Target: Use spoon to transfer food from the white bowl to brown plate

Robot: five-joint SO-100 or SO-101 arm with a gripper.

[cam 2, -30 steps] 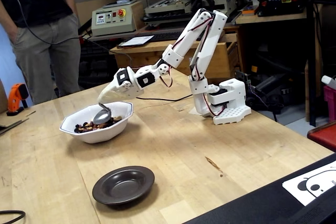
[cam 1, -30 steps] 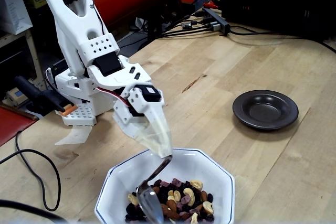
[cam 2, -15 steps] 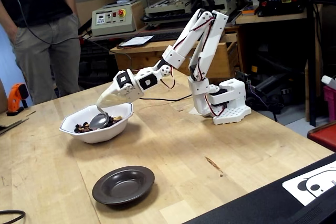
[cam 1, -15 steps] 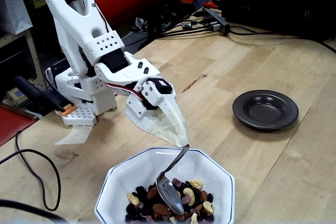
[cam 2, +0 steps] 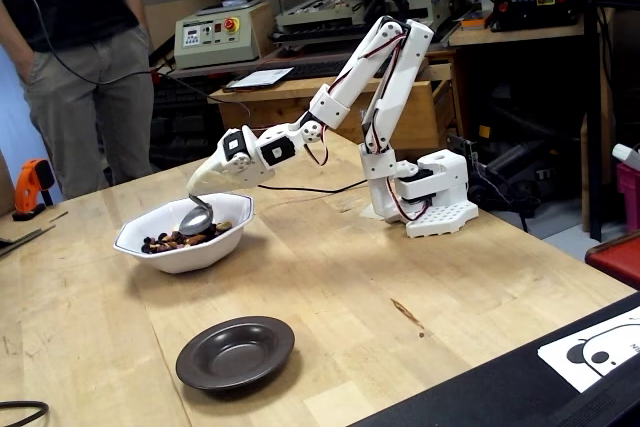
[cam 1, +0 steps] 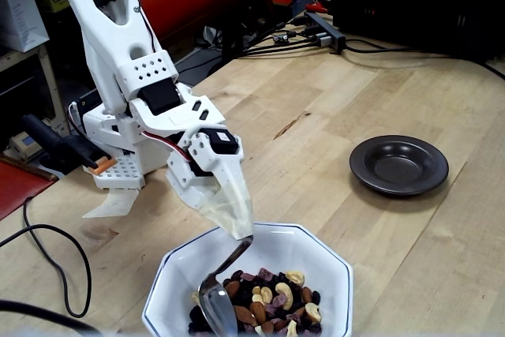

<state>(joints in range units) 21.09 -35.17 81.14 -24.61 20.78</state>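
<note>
One gripper [cam 1: 246, 234] is closed on the spoon [cam 1: 219, 293] handle — its oval end hovers just over the food [cam 1: 268, 299] in the white bowl [cam 1: 323, 262]; brown plate [cam 1: 398, 165] lies well apart, right.

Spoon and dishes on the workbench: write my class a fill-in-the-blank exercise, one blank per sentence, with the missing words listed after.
1. The gripper is shut on the handle of the ____.
2. The spoon hovers over the food in the ____ bowl.
3. The brown plate holds ____ food.
4. In both fixed views the plate stands ____ from the bowl.

Missing words: spoon; white; no; apart
</note>
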